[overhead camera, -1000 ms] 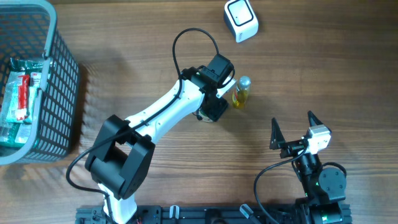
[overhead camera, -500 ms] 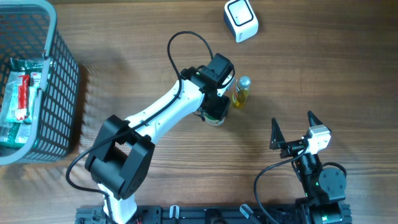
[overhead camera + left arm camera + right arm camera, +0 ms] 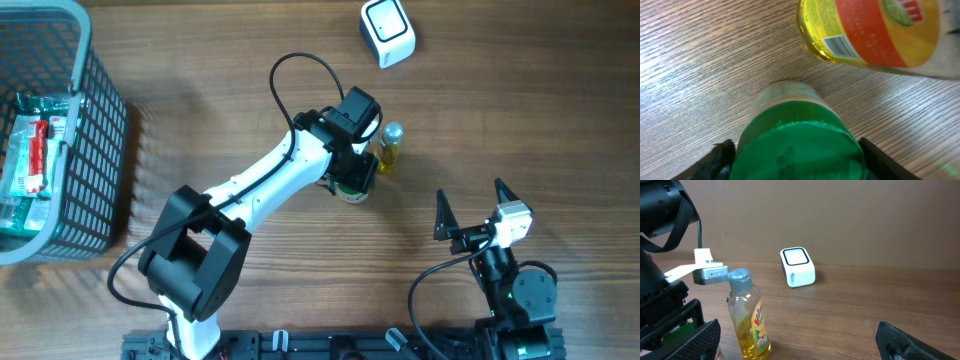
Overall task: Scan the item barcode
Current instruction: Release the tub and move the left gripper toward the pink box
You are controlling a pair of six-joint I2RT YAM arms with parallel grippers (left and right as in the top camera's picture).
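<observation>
A jar with a green lid [image 3: 799,145] fills the bottom of the left wrist view, and my left gripper [image 3: 797,160] is opening around it, one black finger at each side of the lid. From overhead the jar [image 3: 352,191] peeks out under that gripper [image 3: 350,180]. A yellow bottle [image 3: 388,147] with a grey cap stands just right of it, its barcode [image 3: 839,46] showing on the label. The white scanner [image 3: 387,32] sits at the far edge. My right gripper [image 3: 471,206] stands open near the front right, nothing between its fingers, facing the bottle [image 3: 748,316] and scanner [image 3: 798,267].
A grey wire basket [image 3: 86,70] holding packets [image 3: 30,160] stands at the left edge. The left arm's black cable [image 3: 300,65] loops above its wrist. Bare wooden tabletop [image 3: 520,110] lies between the bottle and the right arm.
My left gripper has shifted slightly right and toward the front with the jar, whose green and white side now shows below it. The bottle and the right arm stayed put.
</observation>
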